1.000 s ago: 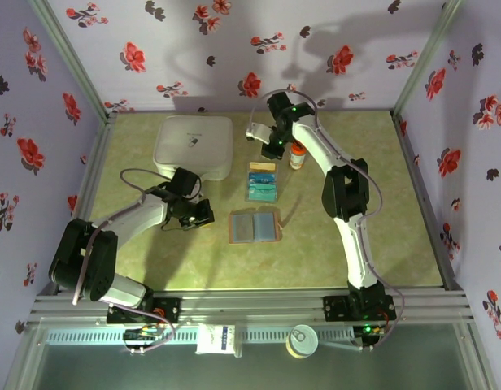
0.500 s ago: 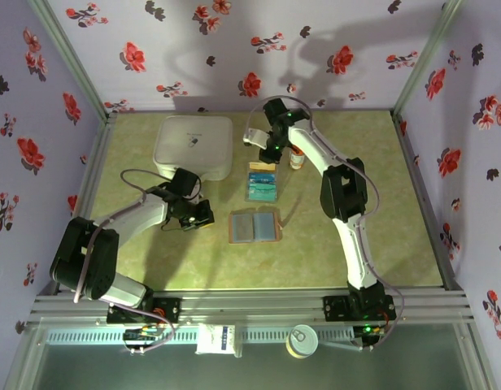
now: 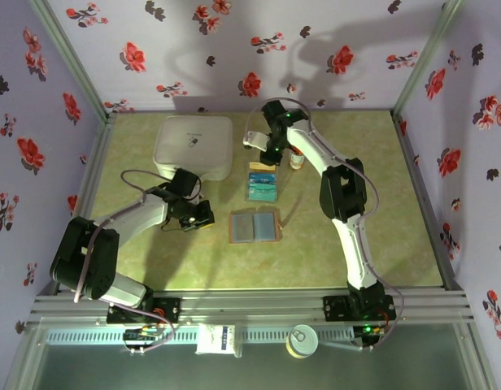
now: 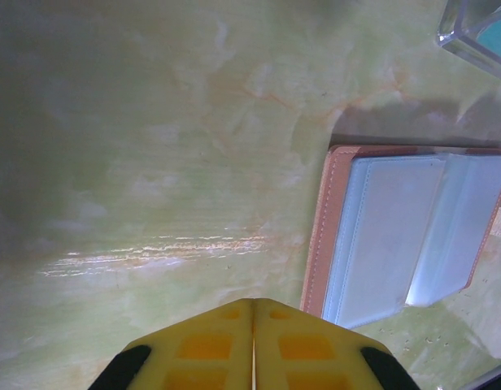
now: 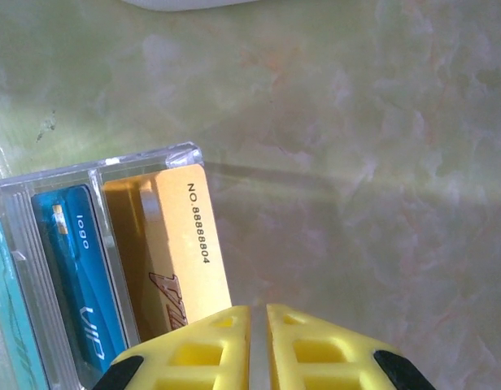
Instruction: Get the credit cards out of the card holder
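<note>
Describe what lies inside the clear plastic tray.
A gold card, a blue card and a teal card side by side; the right pincer covers the gold card's near end.

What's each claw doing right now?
Left claw: closed, empty.
Right claw: almost closed, thin slit, nothing seen between its fingers; the gold card lies just under its tip.

Table (image 3: 381, 244): card holder (image 3: 254, 227), tray (image 5: 137, 166), box (image 3: 193, 146)
</note>
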Controlling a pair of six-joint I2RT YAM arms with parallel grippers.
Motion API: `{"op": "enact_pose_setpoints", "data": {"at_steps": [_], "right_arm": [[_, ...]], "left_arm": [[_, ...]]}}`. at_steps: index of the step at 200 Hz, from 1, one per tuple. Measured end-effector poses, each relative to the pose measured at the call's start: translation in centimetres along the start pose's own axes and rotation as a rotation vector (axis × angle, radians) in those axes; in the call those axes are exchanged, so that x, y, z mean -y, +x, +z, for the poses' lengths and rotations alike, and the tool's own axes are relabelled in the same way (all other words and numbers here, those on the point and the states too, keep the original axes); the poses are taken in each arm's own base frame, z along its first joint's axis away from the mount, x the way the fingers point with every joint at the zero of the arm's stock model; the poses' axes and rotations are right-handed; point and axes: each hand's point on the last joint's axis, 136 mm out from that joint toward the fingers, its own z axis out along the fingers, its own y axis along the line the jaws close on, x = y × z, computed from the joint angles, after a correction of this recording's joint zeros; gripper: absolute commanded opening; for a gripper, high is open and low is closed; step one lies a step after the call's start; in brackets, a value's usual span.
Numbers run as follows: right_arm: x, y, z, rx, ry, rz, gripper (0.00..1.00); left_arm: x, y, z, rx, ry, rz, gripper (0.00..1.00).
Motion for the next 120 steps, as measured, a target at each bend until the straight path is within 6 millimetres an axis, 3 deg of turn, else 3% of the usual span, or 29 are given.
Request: {"op": "enact_pose_setpoints", "data": {"at_steps": [47,91,120], "right_arm": [[-0.3,0.1,0.1,-0.012,-0.004,-0.011,0.13],[0.2,0.2,-0.1,-0.018,0.038,0.009,0.21],[0.0,-0.2,-1.3,0.007,0.081,0.079,0.22]], "left_arm": [[0.1,0.1,0.0,-0.005,0.005,0.000,0.08],[0.1,0.1,0.0,-0.006,0.006,0.000,0.09],[0.2,0.2,0.0,-0.011,0.014,0.000,0.08]]}}
